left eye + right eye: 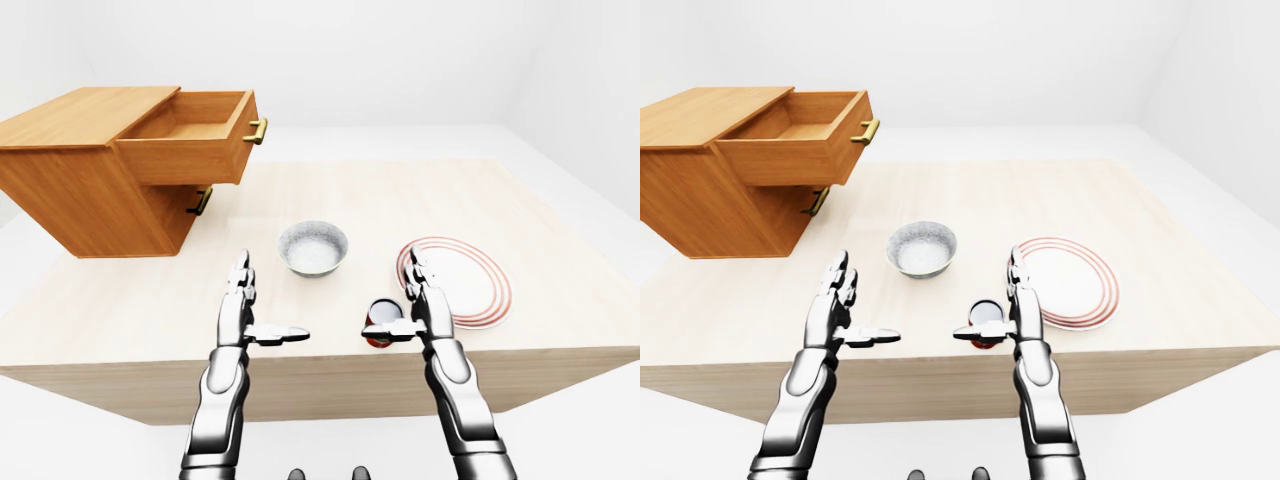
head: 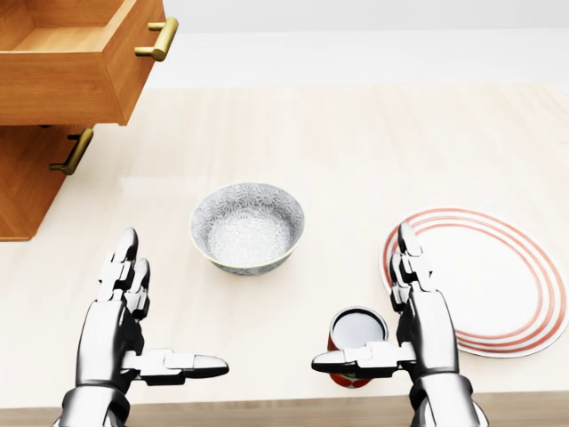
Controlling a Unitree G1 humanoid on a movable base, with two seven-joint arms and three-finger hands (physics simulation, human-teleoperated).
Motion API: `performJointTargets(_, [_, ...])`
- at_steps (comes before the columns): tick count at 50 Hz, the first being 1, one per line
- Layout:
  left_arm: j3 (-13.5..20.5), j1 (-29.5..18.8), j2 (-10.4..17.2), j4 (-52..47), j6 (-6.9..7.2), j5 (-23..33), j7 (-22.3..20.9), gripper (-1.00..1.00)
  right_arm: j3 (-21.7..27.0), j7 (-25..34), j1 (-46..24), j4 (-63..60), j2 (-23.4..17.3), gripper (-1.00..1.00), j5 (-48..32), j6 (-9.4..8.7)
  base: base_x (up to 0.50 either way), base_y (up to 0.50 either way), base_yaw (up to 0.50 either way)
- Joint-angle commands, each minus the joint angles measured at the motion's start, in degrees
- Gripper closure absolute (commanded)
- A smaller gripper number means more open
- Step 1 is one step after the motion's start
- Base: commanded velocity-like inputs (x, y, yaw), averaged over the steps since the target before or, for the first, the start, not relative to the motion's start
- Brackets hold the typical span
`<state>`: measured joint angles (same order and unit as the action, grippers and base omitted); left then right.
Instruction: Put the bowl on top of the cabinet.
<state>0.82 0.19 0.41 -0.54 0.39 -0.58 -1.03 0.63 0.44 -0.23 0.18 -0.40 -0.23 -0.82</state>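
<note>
Two hands raised over the table's near edge, left hand [image 2: 133, 320] and right hand [image 2: 400, 311] spread wide, empty, bowl [image 2: 247, 227] between

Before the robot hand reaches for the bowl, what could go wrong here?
1. The red cup stands right beside the right robot hand; a sideways sweep toward the bowl could tip it.
2. The top drawer of the cabinet is pulled out, so an arm carrying the bowl up to the top might bump it.
3. The bowl looks wide for one open hand, so the grip may slip.
</note>
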Motion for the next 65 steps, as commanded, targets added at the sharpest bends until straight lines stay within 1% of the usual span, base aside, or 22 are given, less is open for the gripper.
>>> performJointTargets(1, [1.2, 0.6, 0.6, -1.6, 1.26, -1.4, -2.1, -1.0, 1.0, 0.4, -0.5, 0.1, -0.6, -1.0, -0.7, -2.24, 0.0, 0.0, 0.0])
performJointTargets(5, [1.0, 0.6, 0.5, -1.6, 1.39, -1.3, -2.2, -1.0, 0.9, 0.3, -0.5, 0.0, -0.5, -1.0, -0.9, -2.51, 0.0, 0.0, 0.0])
performJointTargets(7, [0.7, 0.8, 0.4, -2.4, 1.92, -1.2, -2.1, -1.0, 0.9, 0.3, -0.4, -0.3, -0.5, -1.0, -0.9, -2.74, 0.0, 0.0, 0.0])
performJointTargets(10, [0.5, 1.1, 0.2, -2.7, 1.89, -1.1, -2.2, -1.0, 1.0, 0.4, -0.4, -0.4, -0.6, -1.0, -0.7, -2.94, 0.0, 0.0, 0.0])
performJointTargets(11, [0.5, 1.0, 0.2, -3.0, 2.52, -1.4, -2.3, -1.0, 0.9, 0.5, -0.2, -0.8, -0.5, -1.0, -0.6, -3.05, 0.0, 0.0, 0.0])
performJointTargets(13, [0.5, 1.0, 0.2, -2.9, 2.46, -1.5, -2.3, -1.0, 1.0, 0.6, -0.2, -0.8, -0.5, -1.0, -0.6, -3.03, 0.0, 0.0, 0.0])
performJointTargets(18, [0.3, 1.1, 0.2, -3.6, 3.1, -1.1, -2.1, -1.0, 1.0, 0.8, 0.0, -1.2, -0.6, -1.0, -0.3, -3.21, 0.0, 0.0, 0.0])
performJointTargets(19, [0.4, 1.1, 0.3, -4.2, 3.68, -1.4, -2.2, -1.0, 1.1, 0.8, -0.2, -0.9, -0.6, -1.0, -0.3, -3.14, 0.0, 0.0, 0.0])
performJointTargets(20, [0.5, 1.2, 0.3, -4.3, 3.81, -1.5, -2.3, -1.0, 1.0, 0.8, -0.2, -0.7, -0.5, -1.0, -0.3, -3.0, 0.0, 0.0, 0.0])
performJointTargets(23, [0.5, 1.3, 0.2, -3.9, 3.46, -1.6, -2.4, -1.0, 0.6, 0.7, 0.0, -1.2, -0.4, -1.0, -0.7, -3.23, 0.0, 0.0, 0.0])
performJointTargets(24, [0.3, 1.2, 0.2, -3.5, 3.18, -1.6, -2.4, -1.0, 0.7, 1.1, 0.3, -2.1, -0.5, -1.0, -0.3, -3.78, 0.0, 0.0, 0.0])
performJointTargets(26, [0.3, 1.0, 0.2, -2.9, 3.41, -1.7, -2.6, -1.0, 0.7, 1.4, 0.6, -3.2, -0.5, -1.0, 0.0, -4.18, 0.0, 0.0, 0.0])
performJointTargets(27, [0.2, 0.6, 0.2, -2.6, 4.23, -1.5, -2.6, -1.0, 0.9, 1.4, 0.4, -2.8, -0.5, -1.0, 0.1, -4.06, 0.0, 0.0, 0.0])
performJointTargets(33, [-0.3, 1.5, 0.1, -4.0, 3.88, -1.1, -2.8, -1.0, 0.7, 2.4, 0.6, -3.1, -0.5, -1.0, 0.7, -4.15, 0.33, 0.0, 0.0])
performJointTargets(39, [-0.6, 2.3, 0.1, -4.9, 2.87, -0.6, -2.9, -1.0, 0.7, 2.4, 0.9, -3.9, -0.4, -1.0, 0.7, -4.18, 0.5, 0.0, 0.0])
performJointTargets(47, [-0.3, 2.4, 0.1, -5.7, 3.05, -0.7, -3.0, -1.0, 0.6, 2.3, 0.9, -3.7, -0.4, -1.0, 0.5, -4.18, 0.5, 0.0, 0.0])
performJointTargets(50, [-0.3, 2.4, 0.1, -5.5, 2.67, -0.7, -3.0, -1.0, 0.6, 2.3, 1.0, -4.0, -0.4, -1.0, 0.5, -4.18, 0.5, 0.0, 0.0])
performJointTargets(53, [-0.4, 2.4, 0.0, -5.9, 2.99, -0.8, -3.0, -1.0, 0.6, 2.2, 1.0, -3.8, -0.4, -1.0, 0.4, -4.18, 0.5, 0.0, 0.0])
performJointTargets(59, [-0.4, 2.2, 0.0, -5.3, 2.58, -0.7, -2.9, -1.0, 0.6, 2.3, 1.2, -4.1, -0.4, -1.0, 0.6, -4.12, 0.5, 0.0, 0.0])
performJointTargets(63, [-0.3, 2.3, 0.0, -5.6, 2.86, -0.9, -3.0, -1.0, 0.7, 2.1, 1.2, -4.3, -0.3, -1.0, 0.5, -4.18, 0.5, 0.0, 0.0])
performJointTargets(64, [-0.3, 2.3, 0.0, -5.6, 2.89, -0.9, -2.9, -1.0, 0.7, 1.8, 1.2, -4.3, -0.3, -1.0, 0.4, -4.1, 0.5, 0.0, 0.0])
performJointTargets(65, [-0.3, 2.4, 0.0, -5.5, 2.66, -0.9, -2.9, -1.0, 0.8, 1.1, 0.7, -2.9, -0.3, -1.0, -0.3, -3.31, 0.5, 0.02, 0.0])
